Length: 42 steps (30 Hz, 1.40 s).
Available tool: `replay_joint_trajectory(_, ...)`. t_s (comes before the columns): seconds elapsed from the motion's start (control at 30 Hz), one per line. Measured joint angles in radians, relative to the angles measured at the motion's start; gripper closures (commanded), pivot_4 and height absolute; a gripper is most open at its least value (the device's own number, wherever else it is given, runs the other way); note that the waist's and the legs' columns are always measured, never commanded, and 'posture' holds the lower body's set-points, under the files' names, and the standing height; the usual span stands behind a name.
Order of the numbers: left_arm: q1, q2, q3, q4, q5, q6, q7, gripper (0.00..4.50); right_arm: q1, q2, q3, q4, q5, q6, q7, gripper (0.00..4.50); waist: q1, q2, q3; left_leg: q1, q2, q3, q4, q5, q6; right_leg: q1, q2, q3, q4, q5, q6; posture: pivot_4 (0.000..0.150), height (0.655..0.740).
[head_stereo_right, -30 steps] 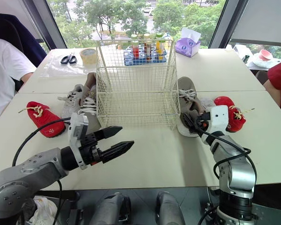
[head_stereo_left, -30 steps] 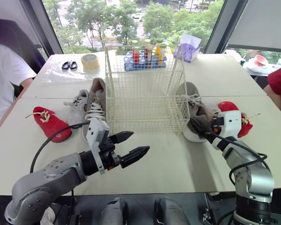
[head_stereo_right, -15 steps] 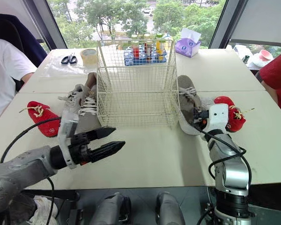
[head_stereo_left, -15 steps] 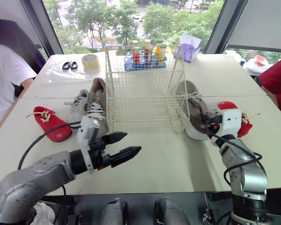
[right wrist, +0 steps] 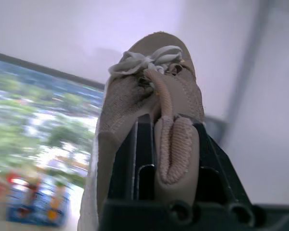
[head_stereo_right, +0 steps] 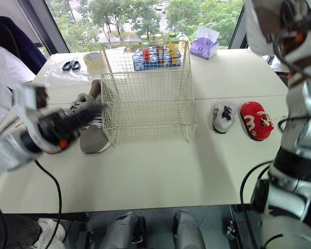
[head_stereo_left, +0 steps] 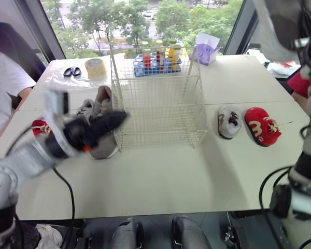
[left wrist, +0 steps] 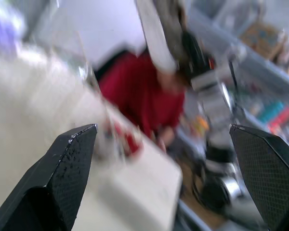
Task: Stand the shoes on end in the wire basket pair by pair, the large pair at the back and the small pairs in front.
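The right gripper [right wrist: 171, 144] is closed on a large tan shoe [right wrist: 149, 82], with the fingers clamping the padded heel collar. The head views show it held high, above and to the right of the basket [head_stereo_left: 155, 98]. The left gripper [left wrist: 162, 130] is spread wide and carries nothing. It is moving fast, well above the table, at the basket's left side, over the second tan shoe [head_stereo_left: 102, 149].

Recommended procedure:
1. Bring the held shoe over the open top of the empty basket.
2. Lower it toe first into the rear half and lean it against the back wall, leaving room beside it for its mate.
3. Keep the laces clear of the wire rim, where they are likely to snag.
4. Release only once the shoe rests on the wire.

To the right of the basket, a small grey shoe [head_stereo_left: 229, 122] and a small red shoe [head_stereo_left: 262, 127] lie side by side. Their mates, the left grey shoe [head_stereo_left: 85, 108] and the left red shoe [head_stereo_left: 37, 127], lie to the left.

The white table [head_stereo_left: 160, 176] carries these items along its far side:
- scissors [head_stereo_left: 68, 71]
- a tape roll [head_stereo_left: 95, 67]
- a blue bottle rack [head_stereo_left: 156, 59]
- a purple tissue box [head_stereo_left: 206, 49]

Trees show through the windows behind. A person in a white shirt [head_stereo_left: 2, 88] sits on the left.
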<state>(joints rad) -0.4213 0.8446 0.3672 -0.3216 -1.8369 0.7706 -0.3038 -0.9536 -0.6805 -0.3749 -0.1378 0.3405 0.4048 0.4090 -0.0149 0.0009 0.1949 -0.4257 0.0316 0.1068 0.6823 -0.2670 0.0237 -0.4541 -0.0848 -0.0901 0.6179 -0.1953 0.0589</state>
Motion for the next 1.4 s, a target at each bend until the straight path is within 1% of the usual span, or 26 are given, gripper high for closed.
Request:
replay_joint_trajectory(0.07,-0.1,0.033,0.04,0.077,-0.006,-0.013,0.004,0.0,-0.086,-0.043,0.055,0.03,0.038,-0.048,0.133,4.32,0.0,0.0,0.0,0.001,0.001,0.0,-0.001,0.0,0.0,0.001,0.001,0.0,-0.001,0.0,0.0,0.15,0.74)
replay_joint_trajectory(0.13,-0.17,0.056,0.058,0.161,0.001,-0.012,0.003,0.0,-0.129,-0.065,0.105,0.05,0.059,-0.083,0.245,4.32,0.001,-0.001,-0.001,0.001,0.001,0.0,-0.001,0.0,0.0,0.001,0.001,0.0,-0.001,0.0,0.001,0.15,0.74)
replay_joint_trajectory(0.23,-0.266,0.08,0.069,0.306,0.055,-0.01,-0.006,0.0,-0.168,-0.067,0.191,0.081,0.078,-0.104,0.377,4.32,0.002,-0.002,0.0,0.0,0.001,0.001,0.0,0.001,-0.002,0.001,0.0,0.0,-0.002,0.0,0.001,0.15,0.74)
replay_joint_trajectory(0.33,-0.352,0.131,0.069,0.438,0.131,0.026,-0.08,0.0,-0.18,-0.087,0.265,0.095,0.056,-0.187,0.497,4.32,0.006,-0.005,0.001,-0.001,0.0,0.002,0.0,0.002,-0.004,0.001,0.0,0.0,-0.003,0.0,0.001,0.15,0.74)
replay_joint_trajectory(0.4,-0.414,0.157,0.066,0.487,0.179,0.054,-0.14,0.0,-0.181,-0.091,0.297,0.104,0.038,-0.244,0.555,4.32,0.006,-0.008,0.002,-0.002,0.0,0.002,0.001,0.002,-0.004,0.001,-0.001,0.0,-0.003,0.0,0.001,0.15,0.74)
replay_joint_trajectory(0.47,-0.466,0.175,0.046,0.521,0.234,0.081,-0.207,0.0,-0.183,-0.086,0.32,0.118,0.033,-0.282,0.59,4.32,0.005,-0.008,0.002,-0.001,0.0,0.003,0.001,0.002,-0.004,0.001,-0.002,0.0,-0.004,0.0,0.001,0.15,0.74)
replay_joint_trajectory(0.73,-0.708,0.166,-0.122,0.76,0.549,0.158,-0.527,0.0,-0.22,-0.062,0.343,0.146,0.034,-0.369,0.678,4.32,0.002,-0.009,0.002,-0.001,0.0,0.006,0.001,0.003,-0.005,0.0,-0.002,0.0,-0.002,0.0,0.002,0.15,0.74)
replay_joint_trajectory(0.87,-0.88,0.109,-0.247,0.923,0.761,0.132,-0.717,0.0,-0.23,-0.029,0.374,0.157,0.032,-0.393,0.704,4.32,0.004,-0.009,0.002,-0.002,-0.001,0.007,0.001,0.003,-0.006,0.0,-0.001,0.0,-0.001,0.0,0.002,0.15,0.74)
replay_joint_trajectory(0.97,-0.968,0.086,-0.297,1.033,0.87,0.137,-0.854,0.83,-0.243,-0.022,0.386,0.16,0.025,-0.406,0.719,4.32,0.002,-0.01,0.002,-0.003,-0.001,0.008,0.001,0.003,-0.005,-0.002,-0.001,0.001,-0.001,0.0,0.002,0.15,0.74)
replay_joint_trajectory(1.07,-1.0,0.088,-0.314,1.072,0.94,0.16,-0.97,2.44,-0.243,-0.023,0.386,0.162,0.013,-0.431,0.731,4.32,-0.001,-0.009,0.002,-0.003,0.0,0.01,0.0,0.003,-0.005,-0.005,-0.002,0.002,0.001,0.0,0.002,0.15,0.74)
replay_joint_trajectory(1.13,-1.002,0.089,-0.314,1.085,0.982,0.173,-0.992,3.31,-0.243,-0.023,0.387,0.16,0.01,-0.449,0.741,4.32,-0.002,-0.009,0.002,-0.003,0.0,0.01,0.0,0.003,-0.005,-0.006,-0.002,0.003,0.003,-0.001,0.002,0.15,0.74)
replay_joint_trajectory(1.17,-1.002,0.089,-0.313,1.087,1.0,0.184,-0.997,3.64,-0.243,-0.022,0.389,0.158,0.007,-0.458,0.746,4.32,-0.002,-0.01,0.002,-0.003,0.0,0.01,0.001,0.003,-0.005,-0.006,-0.002,0.003,0.003,-0.001,0.002,0.15,0.74)
replay_joint_trajectory(1.2,-1.002,0.089,-0.31,1.087,1.01,0.19,-1.0,3.86,-0.243,-0.022,0.392,0.157,0.006,-0.462,0.748,4.32,-0.002,-0.01,0.002,-0.003,0.0,0.01,0.001,0.003,-0.005,-0.007,-0.002,0.003,0.004,-0.001,0.002,0.15,0.74)
replay_joint_trajectory(1.23,-1.001,0.088,-0.301,1.084,1.019,0.201,-1.001,3.89,-0.243,-0.022,0.393,0.157,0.004,-0.465,0.748,4.32,-0.001,-0.01,0.002,-0.003,0.0,0.01,0.001,0.003,-0.005,-0.007,-0.002,0.003,0.004,-0.001,0.002,0.15,0.74)
replay_joint_trajectory(1.3,-0.987,0.083,-0.261,1.056,1.021,0.221,-0.981,3.89,-0.243,-0.022,0.394,0.148,-0.001,-0.456,0.737,3.29,-0.001,-0.01,0.002,-0.003,0.001,0.007,0.001,0.003,-0.005,-0.007,-0.003,0.004,0.006,-0.001,0.002,0.15,0.74)
replay_joint_trajectory(1.33,-0.978,0.077,-0.235,1.039,1.02,0.235,-0.958,3.89,-0.243,-0.021,0.392,0.141,0.003,-0.438,0.727,2.89,-0.001,-0.01,0.002,-0.003,0.001,0.007,0.001,0.003,-0.005,-0.007,-0.003,0.004,0.007,-0.001,0.003,0.15,0.74)
replay_joint_trajectory(1.37,-0.959,0.066,-0.198,1.016,1.016,0.255,-0.926,3.89,-0.242,-0.02,0.385,0.13,0.016,-0.402,0.705,2.35,0.0,-0.01,0.002,-0.003,0.001,0.006,0.002,0.003,-0.005,-0.007,-0.004,0.004,0.011,-0.002,0.004,0.15,0.74)
replay_joint_trajectory(1.4,-0.944,0.054,-0.166,1.0,1.007,0.27,-0.897,3.89,-0.24,-0.015,0.376,0.123,0.031,-0.365,0.683,1.92,0.002,-0.01,0.002,-0.003,0.001,0.006,0.002,0.003,-0.005,-0.007,-0.004,0.004,0.011,-0.002,0.004,0.15,0.74)
